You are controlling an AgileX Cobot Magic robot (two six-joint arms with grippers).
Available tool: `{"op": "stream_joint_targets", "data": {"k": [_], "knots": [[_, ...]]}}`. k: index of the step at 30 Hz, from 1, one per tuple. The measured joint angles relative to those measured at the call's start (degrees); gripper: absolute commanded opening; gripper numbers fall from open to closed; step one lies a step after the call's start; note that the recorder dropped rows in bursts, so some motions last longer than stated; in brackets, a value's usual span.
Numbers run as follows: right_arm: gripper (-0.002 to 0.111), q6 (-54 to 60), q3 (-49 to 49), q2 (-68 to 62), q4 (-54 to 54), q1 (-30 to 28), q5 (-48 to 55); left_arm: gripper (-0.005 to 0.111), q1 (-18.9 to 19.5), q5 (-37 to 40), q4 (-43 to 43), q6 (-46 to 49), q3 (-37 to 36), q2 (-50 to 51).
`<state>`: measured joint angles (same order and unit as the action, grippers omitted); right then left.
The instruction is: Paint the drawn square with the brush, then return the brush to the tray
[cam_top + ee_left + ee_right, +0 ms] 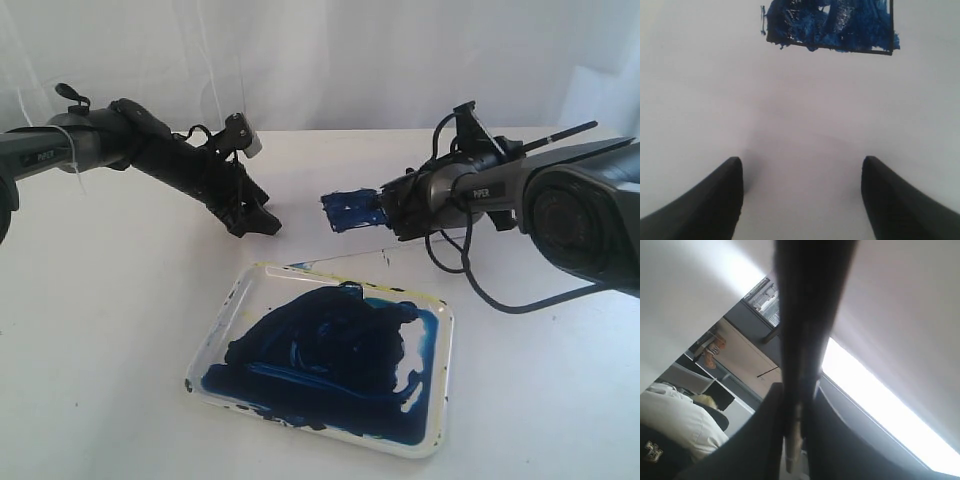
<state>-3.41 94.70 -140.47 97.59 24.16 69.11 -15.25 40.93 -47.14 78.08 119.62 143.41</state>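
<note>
The right gripper (392, 212) holds the brush (560, 135) clamped between its fingers, the black handle slanting up and back over the arm. The bristle end cannot be made out. The gripper's tip is well above the table, away to the right of the drawn square (350, 210), which is smeared dark blue inside its thin black outline. Across the square, the left gripper (258, 222) hovers low over the white table (100, 330), its fingers spread wide with nothing between them. The tray (222, 340), pooled with dark blue paint, lies on the table in front of both arms, apart from the brush.
</note>
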Motion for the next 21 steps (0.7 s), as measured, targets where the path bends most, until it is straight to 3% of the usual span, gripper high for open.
{"op": "stream_joint_targets", "data": {"k": [8, 21], "knots": [[0.0, -5.04, 0.0, 0.61, 0.94, 1.49, 0.11, 0.07, 0.0, 0.1, 0.0, 0.0, 0.0, 0.0], [0.0, -1.84, 0.0, 0.85, 0.96, 3.87, -1.75, 0.07, 0.0, 0.2, 0.0, 0.0, 0.0, 0.0]]}}
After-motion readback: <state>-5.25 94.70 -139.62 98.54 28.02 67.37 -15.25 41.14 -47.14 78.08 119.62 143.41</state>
